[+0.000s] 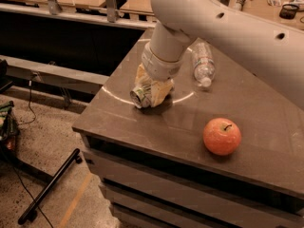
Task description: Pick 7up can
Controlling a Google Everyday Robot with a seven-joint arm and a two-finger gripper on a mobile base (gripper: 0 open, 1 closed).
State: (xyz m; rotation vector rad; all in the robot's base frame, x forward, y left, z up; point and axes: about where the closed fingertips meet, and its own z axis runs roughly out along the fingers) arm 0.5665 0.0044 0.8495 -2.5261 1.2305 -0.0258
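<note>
The 7up can (141,97) lies on its side on the dark table (123,127), near the left edge, its silver end facing the camera. My gripper (150,90) comes down from above on the big white arm, and its pale yellow fingers (160,91) sit on both sides of the can and are still closing on it. The can rests on the table top. Most of the can's side is hidden by the fingers.
A clear plastic water bottle (203,63) lies behind and to the right of the gripper. A red apple (222,136) sits near the front right. The table's left and front edges drop to the floor, where a black stand leg (50,186) lies.
</note>
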